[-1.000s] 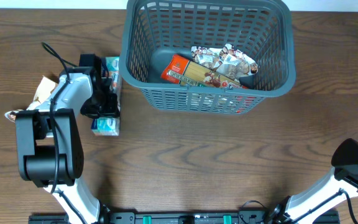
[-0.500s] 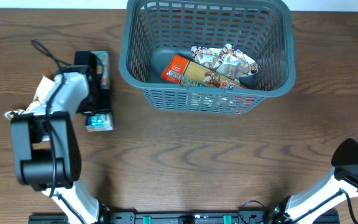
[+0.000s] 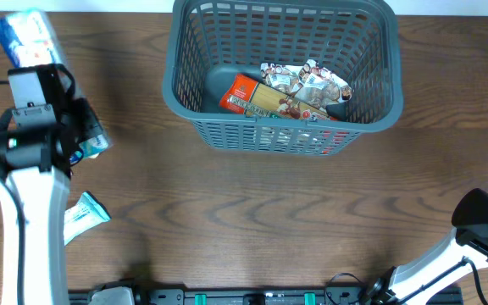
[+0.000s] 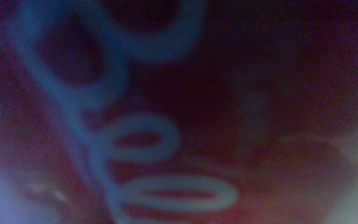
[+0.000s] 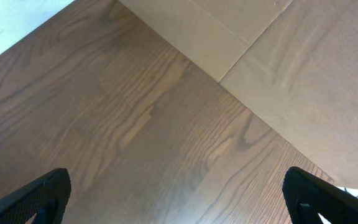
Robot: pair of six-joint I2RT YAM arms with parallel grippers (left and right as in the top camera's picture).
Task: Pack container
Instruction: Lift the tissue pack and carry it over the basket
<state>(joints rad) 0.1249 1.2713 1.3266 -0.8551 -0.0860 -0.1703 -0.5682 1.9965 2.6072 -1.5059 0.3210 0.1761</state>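
A dark brown wood-grain desk (image 3: 252, 212) fills the overhead view. At upper centre stands the container (image 3: 282, 134), a large grey-blue rectangular basket with lattice-slotted walls and a thick rolled rim. In its base lie an orange-red packet (image 3: 255, 95) and, just right of it, crinkled silver-and-brown packets (image 3: 307, 80). Well to the left, the left pincer (image 3: 68, 119) is clamped on a long blue-and-white packet (image 3: 25, 38), held above the desk at upper left; its wrist view shows only blurred blue print on dark red. Below it, a teal-and-white packet (image 3: 83, 212) lies on the desk. The right pincer (image 5: 179, 196), at lower right, has its fingers wide apart over bare wood.
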